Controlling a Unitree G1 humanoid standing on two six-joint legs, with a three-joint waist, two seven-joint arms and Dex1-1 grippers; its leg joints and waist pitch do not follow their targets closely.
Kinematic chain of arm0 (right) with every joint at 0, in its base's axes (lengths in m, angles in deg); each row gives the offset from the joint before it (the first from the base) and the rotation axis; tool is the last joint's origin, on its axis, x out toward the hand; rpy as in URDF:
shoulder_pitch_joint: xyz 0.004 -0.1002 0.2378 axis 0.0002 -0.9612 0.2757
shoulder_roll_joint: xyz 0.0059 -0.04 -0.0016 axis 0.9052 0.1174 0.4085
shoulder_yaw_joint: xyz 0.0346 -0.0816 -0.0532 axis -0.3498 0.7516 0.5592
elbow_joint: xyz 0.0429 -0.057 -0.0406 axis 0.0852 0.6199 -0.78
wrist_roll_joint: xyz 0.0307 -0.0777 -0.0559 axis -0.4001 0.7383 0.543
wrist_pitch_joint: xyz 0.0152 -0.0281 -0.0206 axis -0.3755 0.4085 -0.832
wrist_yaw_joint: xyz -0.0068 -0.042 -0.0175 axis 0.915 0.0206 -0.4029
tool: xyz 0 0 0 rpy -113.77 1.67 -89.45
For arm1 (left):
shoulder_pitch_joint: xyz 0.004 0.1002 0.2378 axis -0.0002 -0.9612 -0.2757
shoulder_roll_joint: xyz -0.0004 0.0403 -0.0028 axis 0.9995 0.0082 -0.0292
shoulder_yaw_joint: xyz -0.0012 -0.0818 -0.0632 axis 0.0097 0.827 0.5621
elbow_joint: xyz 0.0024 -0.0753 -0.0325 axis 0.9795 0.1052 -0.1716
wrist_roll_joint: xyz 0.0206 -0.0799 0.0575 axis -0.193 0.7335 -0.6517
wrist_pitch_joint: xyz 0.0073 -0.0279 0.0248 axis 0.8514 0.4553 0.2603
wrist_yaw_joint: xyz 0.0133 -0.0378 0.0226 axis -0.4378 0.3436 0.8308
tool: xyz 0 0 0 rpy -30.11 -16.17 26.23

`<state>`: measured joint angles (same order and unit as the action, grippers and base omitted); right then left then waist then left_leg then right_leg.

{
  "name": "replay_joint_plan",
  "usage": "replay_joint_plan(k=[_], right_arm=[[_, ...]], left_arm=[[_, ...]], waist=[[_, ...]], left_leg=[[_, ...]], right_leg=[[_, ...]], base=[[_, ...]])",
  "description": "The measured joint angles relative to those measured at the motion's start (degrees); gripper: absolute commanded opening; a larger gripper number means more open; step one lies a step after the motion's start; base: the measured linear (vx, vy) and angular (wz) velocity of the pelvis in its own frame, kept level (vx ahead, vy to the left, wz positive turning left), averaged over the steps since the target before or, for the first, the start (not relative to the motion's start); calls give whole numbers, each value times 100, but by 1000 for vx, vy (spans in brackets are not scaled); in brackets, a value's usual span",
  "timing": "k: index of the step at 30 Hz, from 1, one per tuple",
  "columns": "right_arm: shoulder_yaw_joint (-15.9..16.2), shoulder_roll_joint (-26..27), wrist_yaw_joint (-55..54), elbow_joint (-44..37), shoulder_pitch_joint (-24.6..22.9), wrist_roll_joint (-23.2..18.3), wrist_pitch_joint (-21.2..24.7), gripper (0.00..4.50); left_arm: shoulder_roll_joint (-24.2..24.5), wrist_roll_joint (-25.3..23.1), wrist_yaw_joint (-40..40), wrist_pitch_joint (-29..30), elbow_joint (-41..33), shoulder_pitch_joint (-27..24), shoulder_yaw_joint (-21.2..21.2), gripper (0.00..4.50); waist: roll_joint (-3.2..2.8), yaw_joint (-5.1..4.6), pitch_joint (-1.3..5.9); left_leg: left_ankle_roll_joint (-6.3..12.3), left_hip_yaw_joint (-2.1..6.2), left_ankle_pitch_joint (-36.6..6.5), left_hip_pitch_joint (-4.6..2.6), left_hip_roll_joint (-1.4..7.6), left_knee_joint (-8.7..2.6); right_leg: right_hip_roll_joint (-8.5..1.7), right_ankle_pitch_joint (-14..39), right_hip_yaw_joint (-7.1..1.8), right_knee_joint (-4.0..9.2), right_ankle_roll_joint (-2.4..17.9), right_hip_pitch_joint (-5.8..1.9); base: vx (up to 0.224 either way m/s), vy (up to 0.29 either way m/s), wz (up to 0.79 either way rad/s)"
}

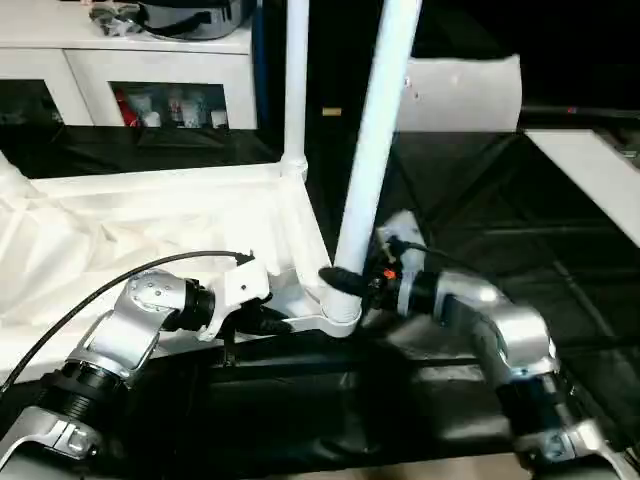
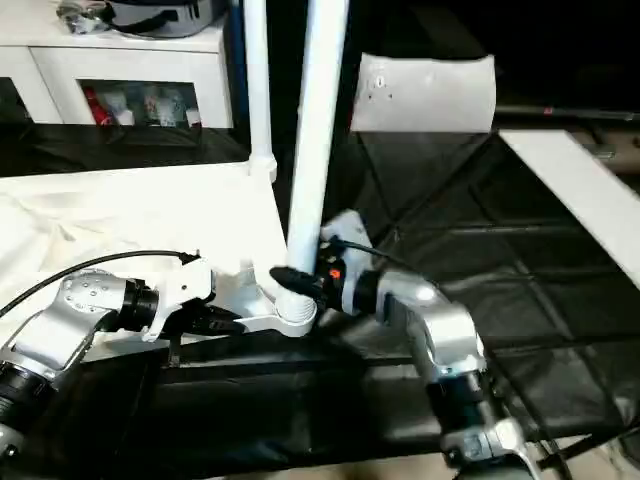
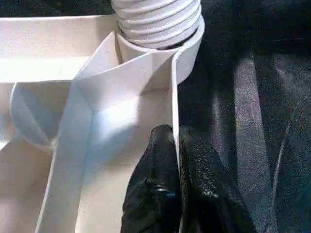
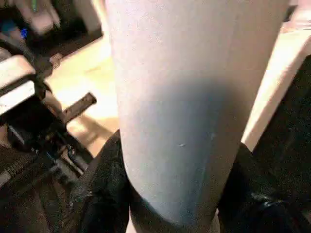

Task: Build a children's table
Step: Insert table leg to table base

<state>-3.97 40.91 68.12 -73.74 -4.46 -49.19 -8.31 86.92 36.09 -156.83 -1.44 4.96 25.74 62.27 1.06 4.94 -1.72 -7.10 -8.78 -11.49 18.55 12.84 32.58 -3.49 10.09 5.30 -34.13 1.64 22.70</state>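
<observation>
The children's table lies upside down on the black cover, its white top with the ribbed underside facing up. One white leg stands upright in the far corner. A second leg leans slightly in the near right corner socket, its threaded end sitting in the socket's collar. My right gripper is shut on this leg just above the socket, a black finger on each side. My left gripper is shut on the top's thin rim wall close to that socket.
A white cabinet with shelves stands at the back left. A white panel is behind the legs, and a long white board lies at the right. Wrinkled black cover spreads to the right of the table top.
</observation>
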Motion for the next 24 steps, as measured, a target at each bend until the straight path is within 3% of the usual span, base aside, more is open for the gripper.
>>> replay_joint_plan(k=[2,3,6,15,24], right_arm=[[-48,24,-13,36,-76,-53,-91,189],[-61,32,-10,43,-139,-72,-164,189],[-74,52,16,-48,-335,-94,-412,189],[376,-301,172,-336,-654,309,-1317,189],[731,-508,347,-262,-399,699,-1646,189]], left_arm=[[-15,7,26,0,2,-13,1,0],[-21,6,36,-1,5,-19,-2,0],[-31,18,37,-23,11,-53,-8,0],[12,-59,2,-213,61,-47,-67,0],[84,-185,-24,-397,122,32,-182,0]], waist=[[-18,-2,0],[-67,10,-8],[-91,6,16],[-102,2,20],[-67,-17,33]], left_leg=[[0,-2,0,-1,-2,1],[0,0,0,2,-1,2],[2,-1,-3,-5,-3,-2],[0,-1,-2,-14,-3,-11],[0,-1,-2,-37,-2,-12]], right_leg=[[-1,1,-2,0,-2,0],[0,2,1,2,-3,0],[-3,6,0,12,-9,-10],[0,11,2,11,-13,-12],[1,12,2,10,-15,-28]], base=[[0,0,0],[0,0,0],[0,0,0],[0,0,0],[0,0,0]])
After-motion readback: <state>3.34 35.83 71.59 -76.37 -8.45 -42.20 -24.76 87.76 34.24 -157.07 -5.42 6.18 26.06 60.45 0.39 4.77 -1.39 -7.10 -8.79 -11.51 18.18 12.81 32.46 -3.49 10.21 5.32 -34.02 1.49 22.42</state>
